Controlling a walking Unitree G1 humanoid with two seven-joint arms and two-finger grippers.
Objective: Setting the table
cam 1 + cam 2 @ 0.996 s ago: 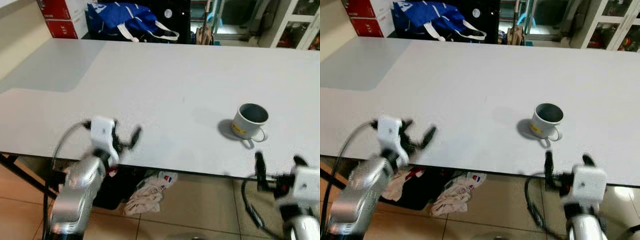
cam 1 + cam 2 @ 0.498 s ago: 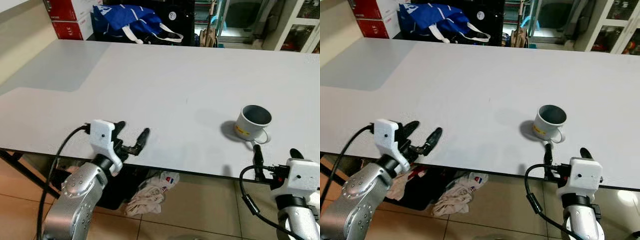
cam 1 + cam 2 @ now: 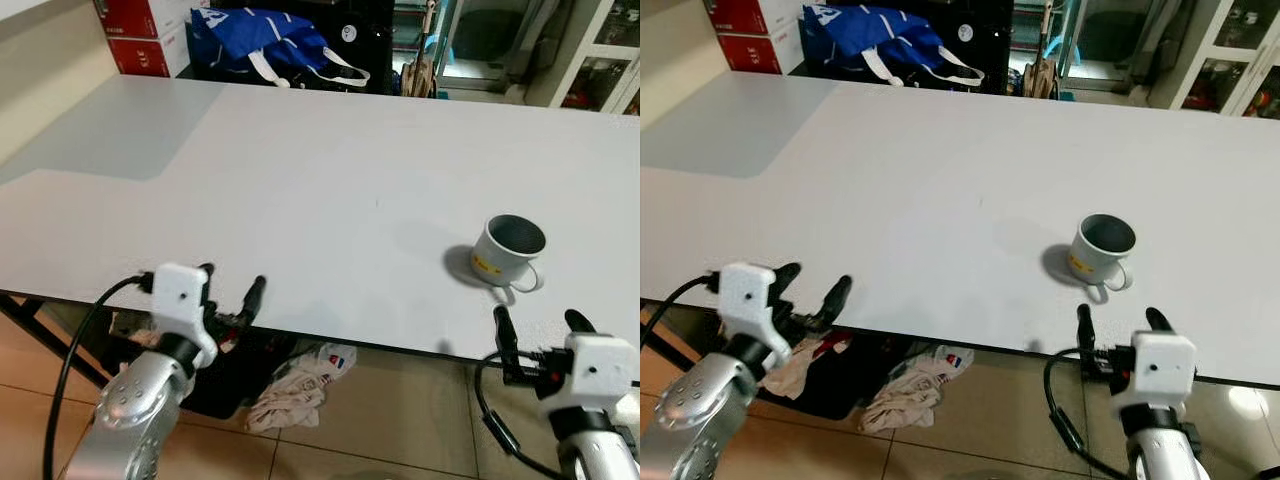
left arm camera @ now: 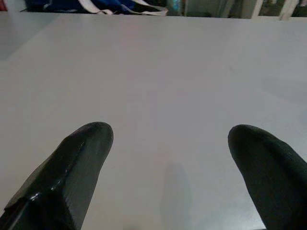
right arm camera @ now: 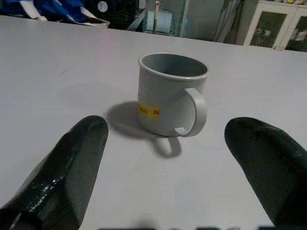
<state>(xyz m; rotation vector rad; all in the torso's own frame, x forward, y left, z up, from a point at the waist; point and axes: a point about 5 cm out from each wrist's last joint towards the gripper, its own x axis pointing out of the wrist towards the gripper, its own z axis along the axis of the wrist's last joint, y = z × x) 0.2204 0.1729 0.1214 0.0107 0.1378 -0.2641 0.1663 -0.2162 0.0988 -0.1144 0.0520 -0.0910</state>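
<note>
Head view: the mug stands upright on the white table, right side, near the front edge, handle toward the near right. Left gripper hangs at the near edge, far left of the mug, fingers spread. Right gripper sits at the edge, near the mug, fingers apart. Left wrist: spread fingers over bare tabletop. Right wrist: mug dead ahead between open fingers, untouched.

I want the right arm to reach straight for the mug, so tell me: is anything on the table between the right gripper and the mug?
Nothing visible. The right gripper, open at the table's near edge, faces the mug across bare tabletop, handle toward the near right.
</note>
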